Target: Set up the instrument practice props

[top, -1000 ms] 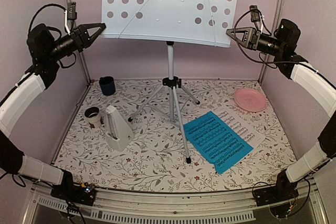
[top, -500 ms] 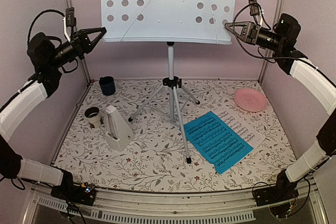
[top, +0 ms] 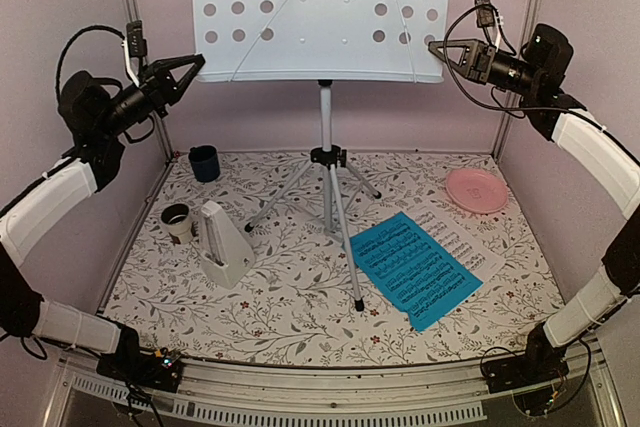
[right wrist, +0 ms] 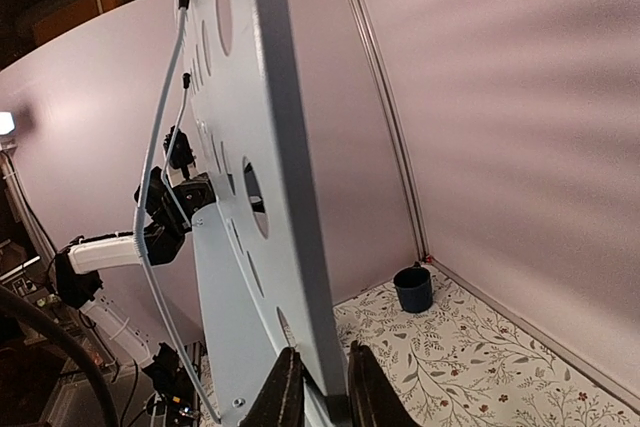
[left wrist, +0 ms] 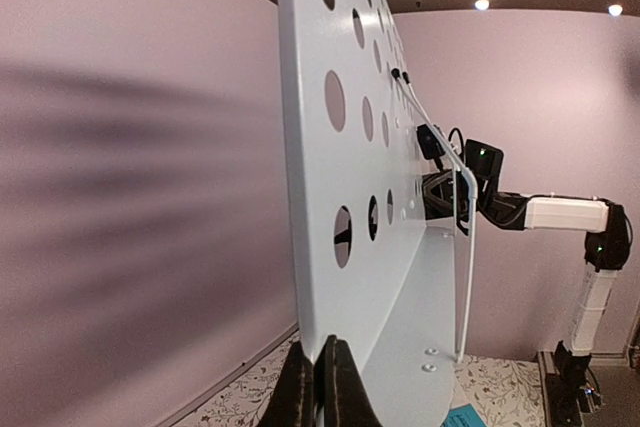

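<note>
Gripping the music stand (top: 320,17) at both lower corners, top view: left gripper (top: 196,64) on its left edge, right gripper (top: 438,50) on its right. The panel's long axis is now level (tilted 1 s ago) and it faces the arms. Back wall (top: 250,117) is close; the table (top: 300,317) in front is open.

Left wrist: left gripper (left wrist: 322,389) clamped on the panel edge (left wrist: 340,147).

Right wrist: right gripper (right wrist: 322,387) likewise clamped on it (right wrist: 270,147).

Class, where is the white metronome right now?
The metronome stands left on the table in the top view, beside a small cup, left of the tripod.
</note>
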Tool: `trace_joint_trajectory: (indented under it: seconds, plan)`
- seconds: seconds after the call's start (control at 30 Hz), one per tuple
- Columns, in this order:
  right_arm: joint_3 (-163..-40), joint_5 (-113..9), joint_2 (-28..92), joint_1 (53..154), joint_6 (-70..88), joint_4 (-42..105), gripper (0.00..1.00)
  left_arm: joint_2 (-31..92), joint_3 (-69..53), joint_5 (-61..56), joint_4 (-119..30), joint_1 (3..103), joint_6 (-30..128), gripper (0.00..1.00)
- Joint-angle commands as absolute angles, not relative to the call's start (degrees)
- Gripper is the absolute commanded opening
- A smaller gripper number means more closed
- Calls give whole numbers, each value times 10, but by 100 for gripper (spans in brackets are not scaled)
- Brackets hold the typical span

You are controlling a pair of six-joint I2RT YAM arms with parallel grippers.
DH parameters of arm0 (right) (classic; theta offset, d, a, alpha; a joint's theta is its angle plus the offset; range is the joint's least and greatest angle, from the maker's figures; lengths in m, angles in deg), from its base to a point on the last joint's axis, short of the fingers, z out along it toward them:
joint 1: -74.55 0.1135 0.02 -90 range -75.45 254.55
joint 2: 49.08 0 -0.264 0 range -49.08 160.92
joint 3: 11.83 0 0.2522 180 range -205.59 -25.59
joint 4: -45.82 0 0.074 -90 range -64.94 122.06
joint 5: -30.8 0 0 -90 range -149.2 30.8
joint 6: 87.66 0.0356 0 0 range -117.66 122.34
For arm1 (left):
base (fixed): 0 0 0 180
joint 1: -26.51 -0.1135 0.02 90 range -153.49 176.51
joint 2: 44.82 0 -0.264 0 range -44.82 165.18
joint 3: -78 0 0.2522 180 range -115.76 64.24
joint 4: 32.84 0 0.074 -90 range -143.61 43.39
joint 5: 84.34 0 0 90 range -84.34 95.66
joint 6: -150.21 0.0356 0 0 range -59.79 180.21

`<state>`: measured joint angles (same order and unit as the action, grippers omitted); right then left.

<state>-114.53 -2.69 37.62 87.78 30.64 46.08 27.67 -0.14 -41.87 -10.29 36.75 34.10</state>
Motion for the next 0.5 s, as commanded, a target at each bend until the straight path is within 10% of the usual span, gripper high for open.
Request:
trace_joint_trajectory:
  seconds: [0.0, 0.47]
  plan:
    - [-1170, -21, 379, 885, 302, 460, 15, 318, 40, -408, -164, 376, 358, 0]
    - [-1181, -22, 378, 886, 300, 449, 15, 328, 74, -404, -152, 385, 363, 0]
